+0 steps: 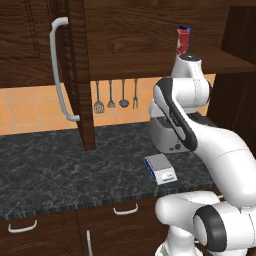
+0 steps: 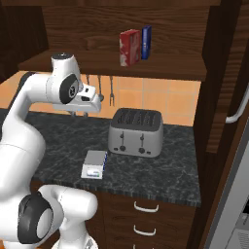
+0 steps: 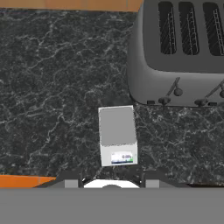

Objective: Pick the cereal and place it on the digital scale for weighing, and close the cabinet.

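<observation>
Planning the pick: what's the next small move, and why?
Probably raise the tool toward the shelf. The cereal stands up there in the open cabinet beside a blue box, while the tool hangs low, facing the scale on the counter.

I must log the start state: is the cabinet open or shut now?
Open. The cabinet doors stand swung outward, exposing the shelf where the cereal stands upright.
</observation>
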